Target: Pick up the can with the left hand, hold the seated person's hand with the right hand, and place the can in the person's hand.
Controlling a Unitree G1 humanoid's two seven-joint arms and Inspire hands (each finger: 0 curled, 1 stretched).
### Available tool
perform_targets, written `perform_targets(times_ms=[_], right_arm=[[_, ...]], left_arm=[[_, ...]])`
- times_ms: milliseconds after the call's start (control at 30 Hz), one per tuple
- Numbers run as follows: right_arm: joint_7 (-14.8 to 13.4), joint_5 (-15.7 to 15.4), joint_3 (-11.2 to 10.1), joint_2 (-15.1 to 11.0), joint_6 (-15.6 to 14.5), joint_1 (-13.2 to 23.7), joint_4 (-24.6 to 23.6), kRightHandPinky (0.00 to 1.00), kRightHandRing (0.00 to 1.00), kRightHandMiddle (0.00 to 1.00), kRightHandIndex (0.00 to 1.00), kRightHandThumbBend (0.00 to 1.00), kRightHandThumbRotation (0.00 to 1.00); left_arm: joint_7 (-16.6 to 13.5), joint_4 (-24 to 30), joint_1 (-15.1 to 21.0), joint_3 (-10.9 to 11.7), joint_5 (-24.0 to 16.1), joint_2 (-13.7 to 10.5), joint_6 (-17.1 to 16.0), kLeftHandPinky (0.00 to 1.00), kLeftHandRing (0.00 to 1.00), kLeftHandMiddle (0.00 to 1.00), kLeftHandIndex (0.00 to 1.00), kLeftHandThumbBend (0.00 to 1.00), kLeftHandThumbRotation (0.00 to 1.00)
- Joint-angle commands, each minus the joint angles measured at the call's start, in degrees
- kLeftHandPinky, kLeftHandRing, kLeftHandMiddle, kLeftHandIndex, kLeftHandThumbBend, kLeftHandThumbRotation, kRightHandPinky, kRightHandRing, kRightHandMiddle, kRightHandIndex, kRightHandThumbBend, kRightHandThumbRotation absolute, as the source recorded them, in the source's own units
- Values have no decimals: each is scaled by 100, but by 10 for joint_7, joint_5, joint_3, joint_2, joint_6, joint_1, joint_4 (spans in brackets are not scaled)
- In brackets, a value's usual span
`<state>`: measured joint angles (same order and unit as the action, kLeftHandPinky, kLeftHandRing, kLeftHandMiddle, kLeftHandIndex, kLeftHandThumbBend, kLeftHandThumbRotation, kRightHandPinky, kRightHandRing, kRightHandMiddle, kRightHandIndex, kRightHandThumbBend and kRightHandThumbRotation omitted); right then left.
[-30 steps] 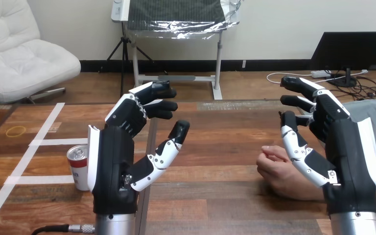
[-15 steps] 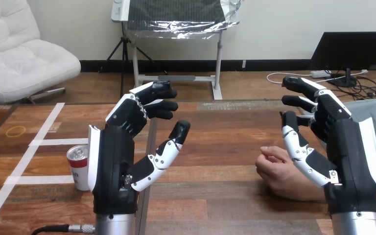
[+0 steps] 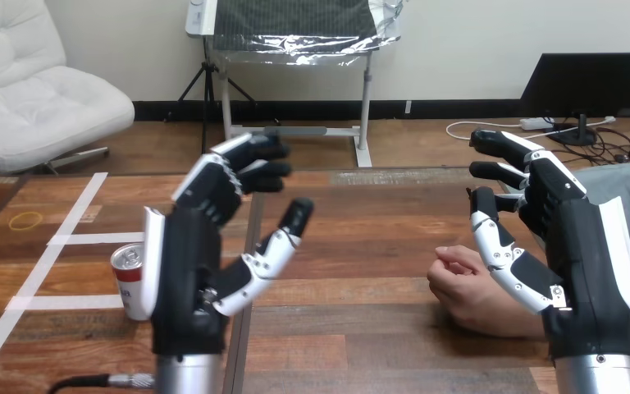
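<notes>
A red and white can point(image 3: 130, 280) stands upright on the table at the left, partly hidden behind my left hand point(image 3: 193, 271). That hand is raised above the table, open, with relaxed fingers and nothing in it, just right of the can. My right hand point(image 3: 578, 258) is raised at the right, open and holding nothing. The person's hand point(image 3: 464, 287) rests on the table in a loose fist, just left of and below my right hand, apart from it.
White tape lines point(image 3: 45, 267) cross the table at the left. A yellow rubber band point(image 3: 26, 220) lies at the far left. A seam point(image 3: 250, 246) runs down the wooden table between the two hands.
My left hand has shifted a little to the left and blurred with motion. The right hand, the person's hand and the can stay put.
</notes>
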<state>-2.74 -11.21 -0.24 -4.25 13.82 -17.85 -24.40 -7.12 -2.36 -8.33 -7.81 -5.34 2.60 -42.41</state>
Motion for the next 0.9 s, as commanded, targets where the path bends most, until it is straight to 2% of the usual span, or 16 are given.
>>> perform_targets(times_ms=[0,133,233,333,467,533,567,633,667,867], right_arm=[[0,2,-3,-1,3,31,-13,56,73,79,74,24,0],[2,6,-3,-1,4,31,-12,56,73,79,74,24,0],[4,8,-4,-3,4,30,-11,56,73,80,74,24,0],[4,8,-4,-2,2,29,-12,57,74,80,75,24,0],[8,12,-4,-1,-6,28,-17,57,74,81,75,25,0],[9,12,-5,-2,-5,28,-16,58,75,81,75,25,0],[9,10,-6,-3,-6,29,-16,58,75,81,75,25,0],[8,7,-6,-4,-6,29,-16,58,74,81,75,26,0],[9,6,-7,-6,-5,30,-15,58,74,81,75,26,0],[7,1,-10,-9,-1,32,-12,56,72,79,74,26,0]], left_arm=[[-13,81,2,32,-19,0,31,65,69,72,72,50,0],[-16,113,-7,49,-29,-7,60,67,71,73,74,52,0],[-8,140,-14,62,-25,-19,86,70,74,76,76,54,0],[-2,169,-20,82,-43,-37,121,71,76,77,77,56,0],[29,199,-22,115,-53,-86,159,73,78,80,79,58,0],[42,211,-22,127,-59,-101,178,75,81,82,80,61,0],[52,220,-22,140,-72,-118,194,75,81,83,80,62,0],[63,230,-22,153,-87,-136,213,76,82,83,81,64,0],[73,233,-21,164,-95,-153,224,76,82,84,81,65,0],[114,241,-13,200,-119,-217,267,79,83,84,82,71,0]])
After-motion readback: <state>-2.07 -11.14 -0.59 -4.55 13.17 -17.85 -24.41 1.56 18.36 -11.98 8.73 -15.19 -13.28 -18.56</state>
